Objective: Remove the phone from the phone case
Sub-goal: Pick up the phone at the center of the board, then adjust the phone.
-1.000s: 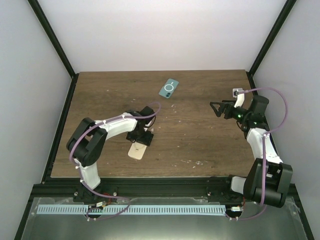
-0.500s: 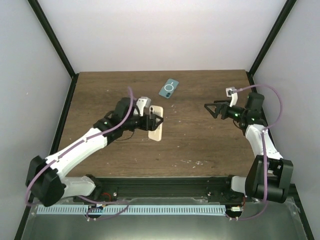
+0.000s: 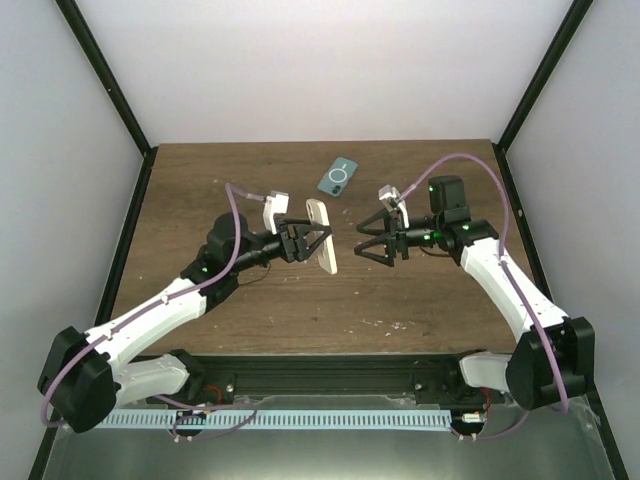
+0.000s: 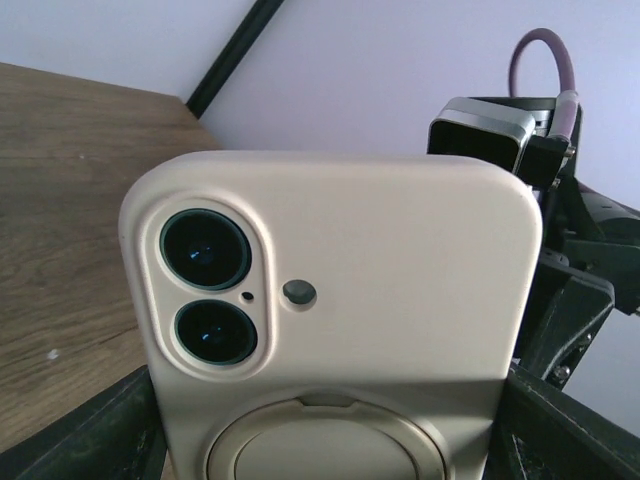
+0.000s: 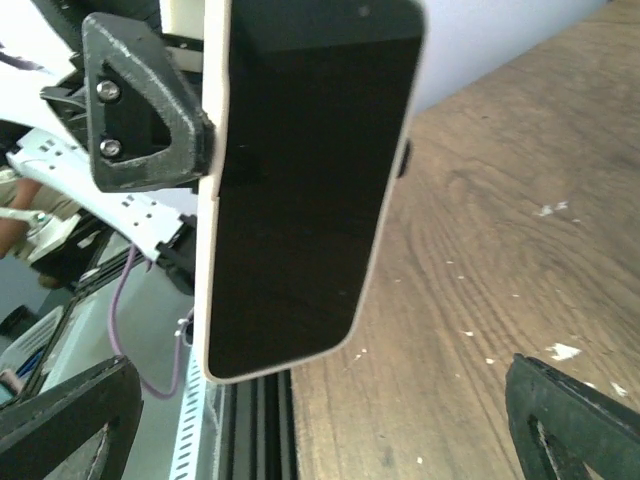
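Note:
My left gripper (image 3: pixel 306 241) is shut on a phone in a cream case (image 3: pixel 322 236) and holds it on edge above the table's middle. In the left wrist view the case back (image 4: pixel 340 290) fills the frame, with two camera lenses and a ring stand. My right gripper (image 3: pixel 372 240) is open and empty, just right of the phone and facing it. In the right wrist view the phone's black screen (image 5: pixel 300 190) faces me, and the left gripper's fingers (image 5: pixel 140 110) clamp its long edges.
A second phone in a teal case (image 3: pixel 338 176) lies flat at the back middle of the wooden table (image 3: pixel 420 300). Black frame posts stand at both back corners. A black rail runs along the near edge.
My left gripper has carried the phone further up and to the right. My right arm has swung left, bringing its open gripper close to the phone.

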